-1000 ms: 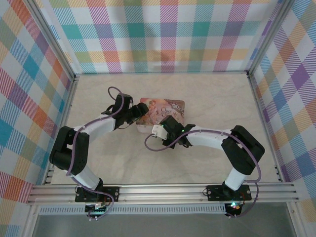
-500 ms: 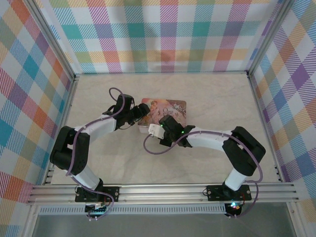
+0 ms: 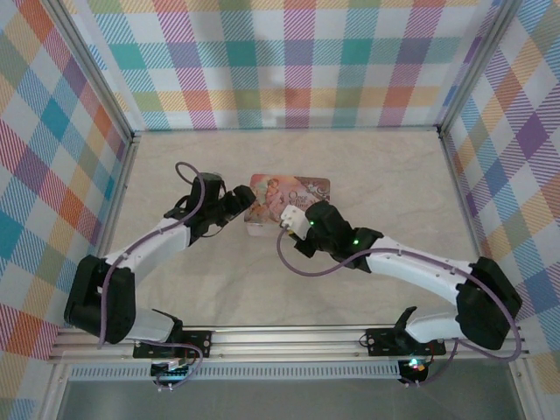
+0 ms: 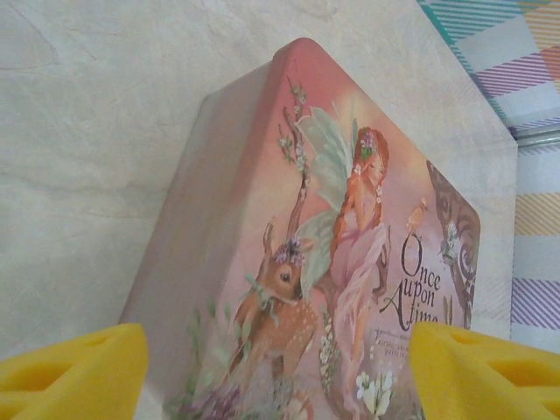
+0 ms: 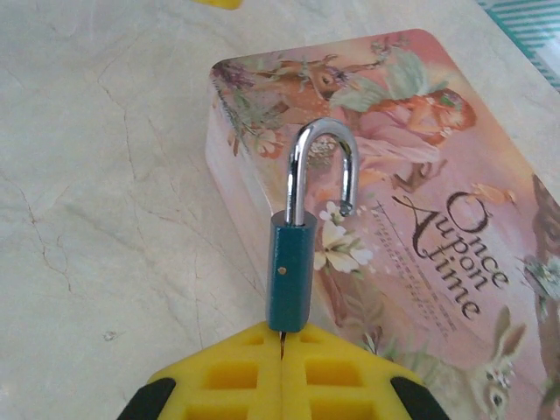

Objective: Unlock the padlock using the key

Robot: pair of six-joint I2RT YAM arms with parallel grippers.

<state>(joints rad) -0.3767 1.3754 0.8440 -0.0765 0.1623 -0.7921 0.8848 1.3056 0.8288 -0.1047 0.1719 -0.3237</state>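
Item, padlock (image 5: 293, 262): small dark teal body. I found it standing upright off the tips of the right jaws, which were clenched tight beneath it on a thin sliver I took to be the key (image 5: 282, 336), most of it hidden. Shackle (image 5: 322, 140): one leg seated in the body, the other hanging free above it, so I judged the lock already open. Position: held by the middle of the pink tin's near long edge, the shackle overlapping the lid in the right wrist view; whether it touched the tin I could not tell. Item, left jaws: released and spread wide, yellow pads (image 4: 70, 372) on either side of the tin's end, neither seen pressing. Item, changes over the last second: the right arm (image 3: 411, 262) had lifted its gripper well up, with barely any movement sideways. The left arm (image 3: 149, 249) had likewise risen, though less, and the tin had barely shifted on the tabletop (image 3: 394, 175). Reading: with the shackle sprung, I reckoned the unlocking done bar setting things down.
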